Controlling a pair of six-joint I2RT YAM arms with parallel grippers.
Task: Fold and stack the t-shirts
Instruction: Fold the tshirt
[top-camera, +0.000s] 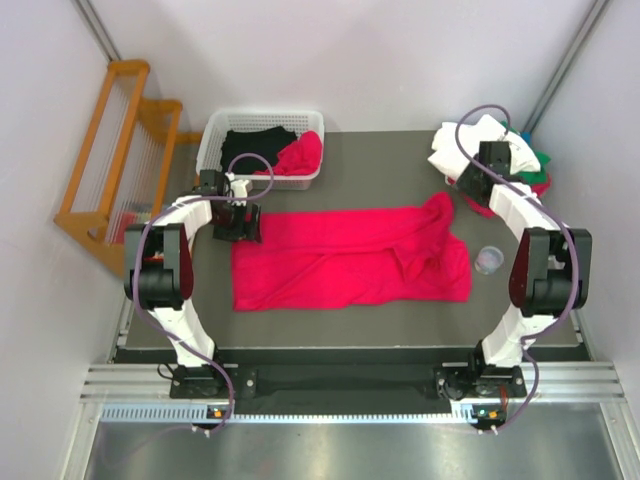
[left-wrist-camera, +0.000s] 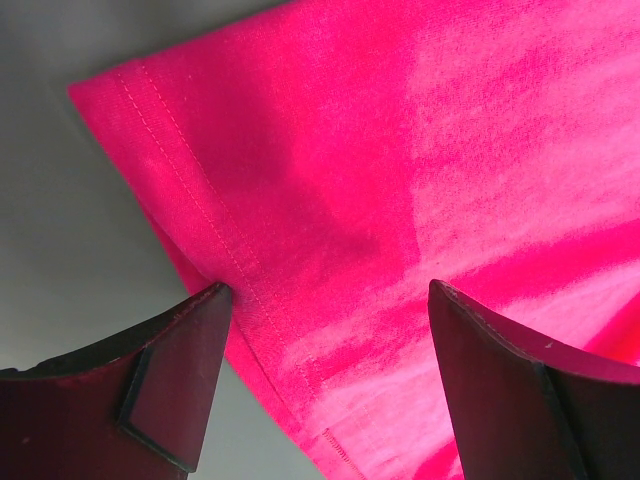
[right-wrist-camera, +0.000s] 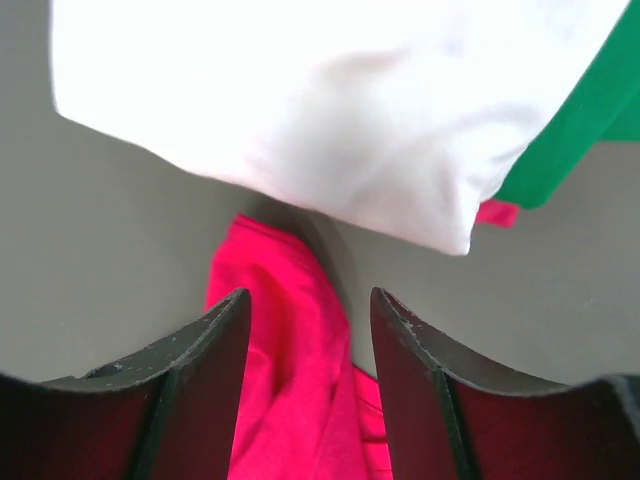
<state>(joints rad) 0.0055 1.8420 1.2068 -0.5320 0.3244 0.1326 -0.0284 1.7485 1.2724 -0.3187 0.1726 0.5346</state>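
Observation:
A crimson t-shirt (top-camera: 350, 258) lies spread flat across the dark table (top-camera: 380, 160), one sleeve bunched up at its far right (top-camera: 438, 208). My left gripper (top-camera: 240, 224) hovers over the shirt's far left corner. In the left wrist view it (left-wrist-camera: 330, 288) is open wide, straddling the stitched hem (left-wrist-camera: 200, 210). My right gripper (top-camera: 468, 188) is at the bunched sleeve. In the right wrist view it (right-wrist-camera: 310, 294) is open, with a ridge of crimson cloth (right-wrist-camera: 285, 340) between the jaws, unpinched. Folded white (right-wrist-camera: 330, 110), green (right-wrist-camera: 590, 120) and red (right-wrist-camera: 497, 213) shirts lie just beyond.
A white lattice basket (top-camera: 215, 135) at the back left holds a black (top-camera: 255, 145) and a red shirt (top-camera: 302, 155). The folded pile (top-camera: 490, 145) sits at the back right corner. A small clear cup (top-camera: 489, 260) stands right of the shirt. An orange wooden rack (top-camera: 115, 150) stands off the table's left.

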